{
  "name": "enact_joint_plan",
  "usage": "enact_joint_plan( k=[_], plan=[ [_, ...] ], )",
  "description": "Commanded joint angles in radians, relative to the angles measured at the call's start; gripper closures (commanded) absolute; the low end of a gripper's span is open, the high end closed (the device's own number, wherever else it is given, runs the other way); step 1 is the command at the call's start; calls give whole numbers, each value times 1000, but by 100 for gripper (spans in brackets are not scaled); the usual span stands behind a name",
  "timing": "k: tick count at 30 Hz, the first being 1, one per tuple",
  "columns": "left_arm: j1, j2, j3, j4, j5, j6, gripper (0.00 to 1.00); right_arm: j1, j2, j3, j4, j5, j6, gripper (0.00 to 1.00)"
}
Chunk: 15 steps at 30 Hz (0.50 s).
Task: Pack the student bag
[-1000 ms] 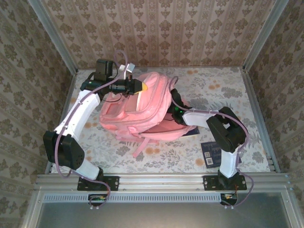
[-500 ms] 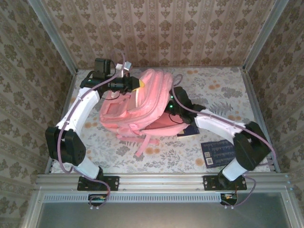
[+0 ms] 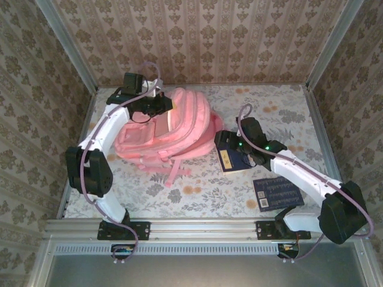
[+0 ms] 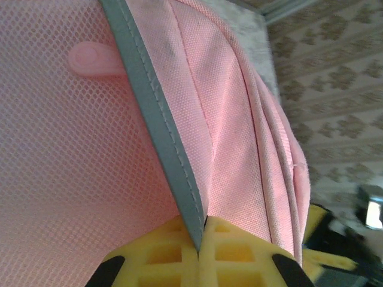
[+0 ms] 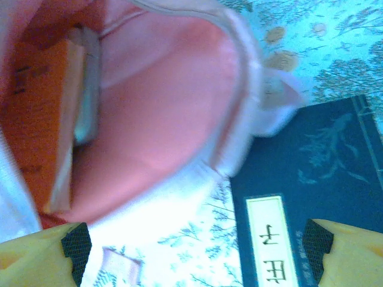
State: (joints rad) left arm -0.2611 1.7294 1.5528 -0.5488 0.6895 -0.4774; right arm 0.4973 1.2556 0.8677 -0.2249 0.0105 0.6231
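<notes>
Student bag (image 3: 182,127) lies pink, soft, mouth open.

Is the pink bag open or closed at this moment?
Open. The right wrist view looks into the student bag; its mouth gapes and an orange book sits inside.

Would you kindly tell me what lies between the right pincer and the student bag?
In the right wrist view, a dark blue book and a strip of floral table cover lie between the open right pincer and the student bag.
</notes>
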Motion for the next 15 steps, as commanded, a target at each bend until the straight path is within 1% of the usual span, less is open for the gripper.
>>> enact_joint_plan(
  k=[1,3,4,6,7,11,12,13,15],
  plan=[
    [22,30,39,-51,-163,75,100,-12,-43,-26,-94,70,-45,6],
    [13,35,33,-52,-174,78,100,-13,-47,-21,-150,135,-68,5],
    [6,35,29,-53,-180,78,98,-17,-47,-18,-178,165,-79,4],
    [-14,34,18,-53,-184,77,92,-39,-45,-18,-214,186,-93,3],
    [-25,36,16,-58,-182,80,88,-62,-44,-21,-225,182,-94,3],
    [-60,24,2,-83,-181,79,64,-147,-34,-46,-219,115,-114,3],
    [-67,13,-5,-85,-187,76,60,-155,-25,-47,-219,108,-122,3],
    [-78,-4,-12,-85,-189,77,57,-158,-9,-44,-223,109,-127,3],
    [-99,-28,-14,-100,-200,78,55,-158,27,-33,-231,116,-131,3]
  ],
)
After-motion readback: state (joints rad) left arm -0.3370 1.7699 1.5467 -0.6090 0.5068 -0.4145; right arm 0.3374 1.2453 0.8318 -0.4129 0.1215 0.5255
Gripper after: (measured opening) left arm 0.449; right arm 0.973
